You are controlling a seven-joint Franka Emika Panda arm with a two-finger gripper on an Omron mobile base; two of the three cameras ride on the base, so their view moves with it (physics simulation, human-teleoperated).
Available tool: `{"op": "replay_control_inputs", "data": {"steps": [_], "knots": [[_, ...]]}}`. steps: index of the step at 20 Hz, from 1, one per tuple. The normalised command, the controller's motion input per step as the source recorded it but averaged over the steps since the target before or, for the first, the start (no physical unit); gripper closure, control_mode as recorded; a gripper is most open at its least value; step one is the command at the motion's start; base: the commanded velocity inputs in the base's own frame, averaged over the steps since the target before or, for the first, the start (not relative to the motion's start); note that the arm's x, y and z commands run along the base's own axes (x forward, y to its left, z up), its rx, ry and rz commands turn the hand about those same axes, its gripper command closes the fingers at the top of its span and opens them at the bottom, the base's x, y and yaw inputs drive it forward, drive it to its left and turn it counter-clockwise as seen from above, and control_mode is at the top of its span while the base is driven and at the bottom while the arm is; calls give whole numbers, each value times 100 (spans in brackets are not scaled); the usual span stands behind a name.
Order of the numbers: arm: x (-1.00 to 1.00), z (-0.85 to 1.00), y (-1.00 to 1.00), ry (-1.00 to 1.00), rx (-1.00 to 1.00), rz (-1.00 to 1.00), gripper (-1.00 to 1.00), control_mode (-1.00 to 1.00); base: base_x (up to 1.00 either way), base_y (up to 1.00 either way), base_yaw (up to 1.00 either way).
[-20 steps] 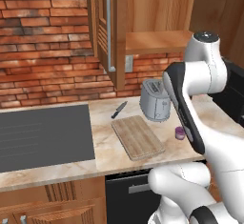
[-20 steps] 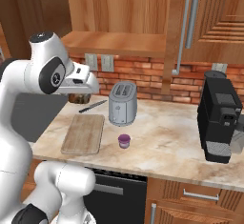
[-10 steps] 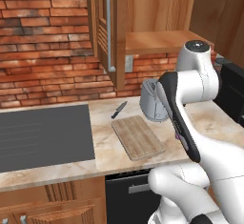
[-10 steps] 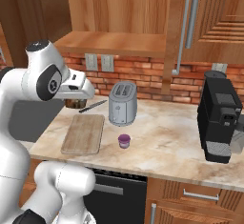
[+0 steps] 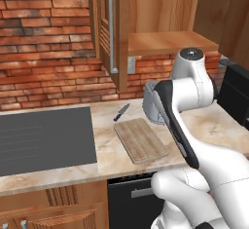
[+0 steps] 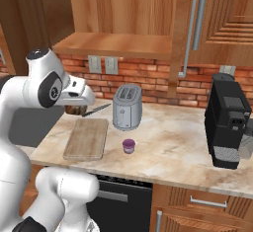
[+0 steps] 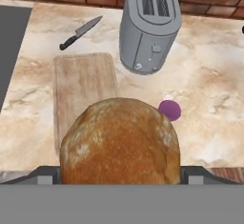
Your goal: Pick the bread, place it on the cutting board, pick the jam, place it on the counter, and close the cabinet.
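Observation:
My gripper is shut on the bread, a round brown roll with a golden crust, held in the air. In the right base view the bread hangs under the hand, above the far left end of the cutting board. The light-wood cutting board lies bare on the counter. The purple jam stands on the counter in front of the toaster. The cabinet is open, its door swung out and its shelf bare.
A silver toaster stands behind the board. A black-handled knife lies just behind the board. The dark cooktop is further left, and a black coffee machine stands at the right.
The arm has swung left and sunk a little with the bread, bringing the hand closer to the cutting board. The jam, board and cabinet door have stayed put.

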Motion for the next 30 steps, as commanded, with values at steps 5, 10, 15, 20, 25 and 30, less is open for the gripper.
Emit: {"op": "replay_control_inputs", "data": {"steps": [5, 10, 15, 20, 25, 30], "knots": [[23, -22, 20, 0, 0, 0, 100, -100, 0, 0, 0], [16, -27, 13, 0, 0, 0, 100, -100, 0, 0, 0], [13, -29, 7, 0, 0, 0, 100, -100, 0, 0, 0], [11, -26, 6, 0, 0, 0, 100, -100, 0, 0, 0], [9, -22, 3, 0, 0, 0, 100, -100, 0, 0, 0], [10, -22, 5, 0, 0, 0, 100, -100, 0, 0, 0]]}}
